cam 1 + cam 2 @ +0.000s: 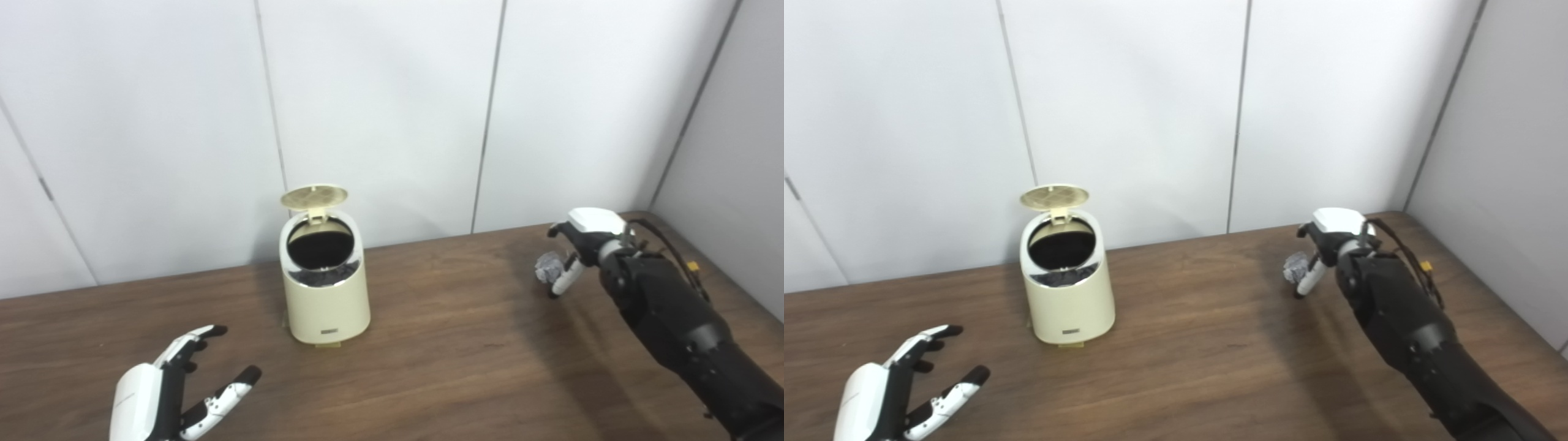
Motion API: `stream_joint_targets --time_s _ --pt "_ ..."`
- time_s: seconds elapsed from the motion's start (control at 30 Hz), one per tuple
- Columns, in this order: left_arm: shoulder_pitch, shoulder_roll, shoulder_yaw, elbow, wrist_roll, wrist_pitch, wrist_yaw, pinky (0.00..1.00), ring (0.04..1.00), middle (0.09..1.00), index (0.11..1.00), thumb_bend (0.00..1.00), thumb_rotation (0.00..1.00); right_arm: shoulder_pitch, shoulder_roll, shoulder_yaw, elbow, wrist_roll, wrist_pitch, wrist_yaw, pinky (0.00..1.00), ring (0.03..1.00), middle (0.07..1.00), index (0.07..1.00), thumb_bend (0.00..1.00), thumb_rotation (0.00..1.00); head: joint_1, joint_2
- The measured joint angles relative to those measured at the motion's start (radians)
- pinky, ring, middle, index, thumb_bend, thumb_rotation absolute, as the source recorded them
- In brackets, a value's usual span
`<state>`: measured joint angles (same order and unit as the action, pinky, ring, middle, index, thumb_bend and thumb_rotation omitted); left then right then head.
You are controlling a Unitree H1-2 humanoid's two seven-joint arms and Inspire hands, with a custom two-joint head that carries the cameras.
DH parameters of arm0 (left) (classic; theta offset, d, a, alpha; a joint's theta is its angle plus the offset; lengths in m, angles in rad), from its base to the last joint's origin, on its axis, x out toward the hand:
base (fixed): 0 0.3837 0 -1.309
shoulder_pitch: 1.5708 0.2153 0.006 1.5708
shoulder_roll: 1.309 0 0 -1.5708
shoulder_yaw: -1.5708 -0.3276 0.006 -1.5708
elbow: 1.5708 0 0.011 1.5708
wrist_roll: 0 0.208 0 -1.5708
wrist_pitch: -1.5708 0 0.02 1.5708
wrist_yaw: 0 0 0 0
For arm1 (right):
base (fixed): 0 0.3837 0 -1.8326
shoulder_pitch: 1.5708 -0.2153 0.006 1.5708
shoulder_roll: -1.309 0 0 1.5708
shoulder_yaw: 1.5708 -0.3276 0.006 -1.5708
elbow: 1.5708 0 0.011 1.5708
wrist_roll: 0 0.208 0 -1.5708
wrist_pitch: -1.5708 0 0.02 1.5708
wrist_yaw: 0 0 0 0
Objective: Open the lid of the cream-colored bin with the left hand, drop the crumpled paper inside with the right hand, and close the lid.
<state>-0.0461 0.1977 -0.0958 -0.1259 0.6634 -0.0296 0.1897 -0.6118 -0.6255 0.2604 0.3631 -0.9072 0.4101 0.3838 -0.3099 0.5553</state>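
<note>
Cream-colored bin (326, 288) stands near the middle of a brown wooden table (465, 367), its round lid (314, 196) tipped up at the back and the dark opening exposed. The first step of the job, getting the lid open, looks done.

At the far right of the table, the robot's right hand (579, 251) is part open beside a small ball of crumpled paper (548, 267), grey-white and not yet pinched between thumb and fingers (563, 282). Whether the paper is clear of the wood or touching it cannot be told from either view. Hand and paper sit well apart from the bin.

Down at the near left edge, the left hand (165, 392) hangs open and empty, fingers spread, away from the bin and touching nothing.

What remains, judging by this layout: the paper must be gripped and carried leftward across the table to a spot over the opening and let go, and then the lid must be pushed back down. Roughly a third of the task appears finished.
</note>
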Motion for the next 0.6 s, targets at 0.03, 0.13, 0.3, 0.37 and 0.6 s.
stream_joint_targets --time_s 0.03,0.13,0.3,0.37,0.6 --pt "0.000 0.000 0.003 0.002 -0.001 0.000 0.000 0.62 0.752 0.788 0.767 0.74 0.77 0.000 0.000 0.001 0.001 0.004 0.001 0.002 0.59 0.875 0.940 0.843 0.92 0.24 0.000 -0.002" --pt "0.000 0.000 0.005 0.008 -0.001 -0.002 0.000 0.62 0.752 0.787 0.764 0.74 0.77 0.000 0.000 0.001 0.004 0.012 0.005 0.003 0.59 0.863 0.935 0.844 0.92 0.23 -0.002 0.000" --pt "-0.001 0.000 0.005 0.012 -0.001 -0.004 0.000 0.62 0.746 0.782 0.759 0.74 0.75 0.000 -0.002 0.005 0.019 0.021 0.009 0.003 0.60 0.833 0.924 0.834 0.92 0.21 0.000 -0.002" --pt "-0.001 0.000 0.005 0.013 -0.001 -0.005 0.000 0.62 0.743 0.779 0.758 0.74 0.75 0.000 -0.005 0.004 0.020 0.030 0.006 0.000 0.59 0.817 0.919 0.826 0.92 0.20 -0.002 -0.002" --pt "-0.001 0.000 0.005 0.014 -0.001 -0.008 0.000 0.61 0.730 0.773 0.760 0.74 0.74 0.000 -0.019 0.004 0.020 0.066 -0.033 -0.007 0.52 0.664 0.819 0.802 0.89 0.15 0.000 -0.002"
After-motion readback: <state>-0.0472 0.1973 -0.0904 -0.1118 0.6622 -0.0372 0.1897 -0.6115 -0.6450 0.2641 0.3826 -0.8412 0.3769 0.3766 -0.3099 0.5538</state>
